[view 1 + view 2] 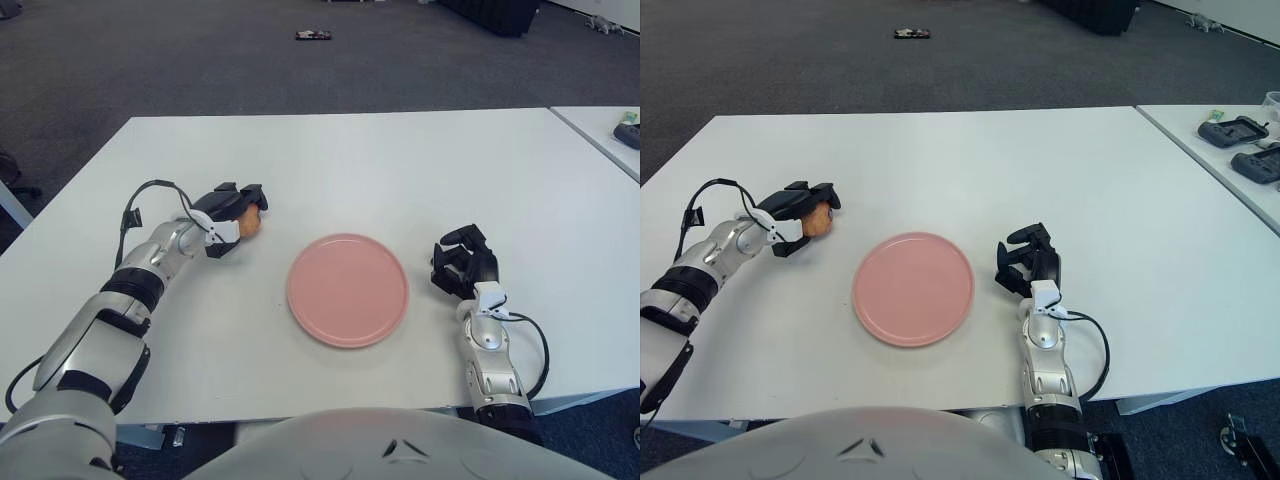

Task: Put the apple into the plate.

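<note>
You had the left hand (232, 214) with its fingers curled round the apple (249, 224), left of the pink plate (348, 290) on the tabletop (400, 170), right hand (464, 265) idle right of it; firm, smooth fruit probably wanted a hold across its widest part

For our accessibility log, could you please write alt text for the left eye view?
The robot's left hand grips an apple just left of an empty pink plate on a white table. Its right hand, holding nothing, shows to the right of the plate.
</note>
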You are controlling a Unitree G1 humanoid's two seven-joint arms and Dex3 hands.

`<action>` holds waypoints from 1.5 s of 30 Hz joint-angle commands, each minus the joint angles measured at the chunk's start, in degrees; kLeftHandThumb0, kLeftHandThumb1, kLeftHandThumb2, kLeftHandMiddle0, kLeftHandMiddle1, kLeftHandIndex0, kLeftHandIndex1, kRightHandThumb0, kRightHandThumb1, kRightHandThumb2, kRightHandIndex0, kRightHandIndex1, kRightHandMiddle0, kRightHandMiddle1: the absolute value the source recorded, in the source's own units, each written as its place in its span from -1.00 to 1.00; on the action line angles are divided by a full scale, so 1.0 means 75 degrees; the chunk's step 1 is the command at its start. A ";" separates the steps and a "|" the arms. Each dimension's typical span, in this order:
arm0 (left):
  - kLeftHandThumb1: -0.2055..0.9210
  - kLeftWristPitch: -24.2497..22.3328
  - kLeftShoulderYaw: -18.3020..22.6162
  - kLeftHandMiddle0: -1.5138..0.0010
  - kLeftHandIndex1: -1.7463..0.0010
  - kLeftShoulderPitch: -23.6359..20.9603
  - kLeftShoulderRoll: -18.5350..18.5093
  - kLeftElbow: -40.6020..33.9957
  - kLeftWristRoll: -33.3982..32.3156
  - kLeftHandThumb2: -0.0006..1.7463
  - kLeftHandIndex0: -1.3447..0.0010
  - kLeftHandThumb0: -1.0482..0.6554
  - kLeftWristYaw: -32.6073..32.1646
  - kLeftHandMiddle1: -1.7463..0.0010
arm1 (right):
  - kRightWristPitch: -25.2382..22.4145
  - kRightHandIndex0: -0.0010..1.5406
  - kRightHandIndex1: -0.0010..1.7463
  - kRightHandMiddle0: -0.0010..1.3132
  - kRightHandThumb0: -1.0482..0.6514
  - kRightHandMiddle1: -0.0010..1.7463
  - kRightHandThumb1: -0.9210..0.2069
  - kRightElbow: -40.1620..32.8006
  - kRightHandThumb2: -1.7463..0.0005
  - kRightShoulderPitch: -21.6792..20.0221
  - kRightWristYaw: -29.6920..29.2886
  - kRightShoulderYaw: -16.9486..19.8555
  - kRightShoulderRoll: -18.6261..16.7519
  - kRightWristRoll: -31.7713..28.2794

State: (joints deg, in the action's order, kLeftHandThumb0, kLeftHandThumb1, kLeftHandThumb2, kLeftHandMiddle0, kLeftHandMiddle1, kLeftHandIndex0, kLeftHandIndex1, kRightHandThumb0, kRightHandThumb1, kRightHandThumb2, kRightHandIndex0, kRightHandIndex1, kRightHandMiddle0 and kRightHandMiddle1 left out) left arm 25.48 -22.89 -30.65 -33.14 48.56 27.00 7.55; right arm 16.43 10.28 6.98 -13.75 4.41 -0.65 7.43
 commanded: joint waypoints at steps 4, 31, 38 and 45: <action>-0.82 0.0132 0.0551 -0.30 -1.00 0.0267 0.0230 -0.0085 -0.1009 0.99 -0.04 0.23 0.1081 -0.81 | -0.0052 -0.20 0.71 -0.39 -0.24 1.00 -0.40 0.0115 -0.13 -0.0041 0.0001 0.0088 0.0033 -0.0050; -0.85 -0.0480 0.1493 -0.32 -1.00 0.1054 0.0873 -0.4038 -0.1812 1.00 -0.06 0.23 0.1554 -0.79 | -0.0020 -0.21 0.70 -0.38 -0.24 1.00 -0.39 0.0225 -0.14 -0.0143 0.0076 0.0123 0.0064 -0.0090; -0.85 -0.0434 0.1369 -0.32 -1.00 0.1288 0.1017 -0.4936 -0.1876 1.00 -0.06 0.23 0.1854 -0.79 | 0.0115 -0.22 0.70 -0.37 -0.24 1.00 -0.38 0.0359 -0.15 -0.0202 0.0119 0.0151 0.0073 -0.0111; -0.84 -0.0495 0.1022 -0.31 -1.00 0.1528 0.1278 -0.5887 -0.1742 1.00 -0.05 0.23 0.2053 -0.81 | 0.0126 -0.22 0.71 -0.38 -0.24 1.00 -0.38 0.0365 -0.15 -0.0191 0.0109 0.0126 0.0070 -0.0048</action>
State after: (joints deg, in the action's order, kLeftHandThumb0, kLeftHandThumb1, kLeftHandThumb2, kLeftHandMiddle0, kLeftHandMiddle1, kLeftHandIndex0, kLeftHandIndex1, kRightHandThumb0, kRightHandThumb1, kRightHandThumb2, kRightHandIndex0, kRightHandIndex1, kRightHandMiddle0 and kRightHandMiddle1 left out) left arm 21.71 -14.23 -19.55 -24.23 6.80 13.25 22.25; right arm 17.77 12.07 5.78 -13.01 5.08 -0.55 7.34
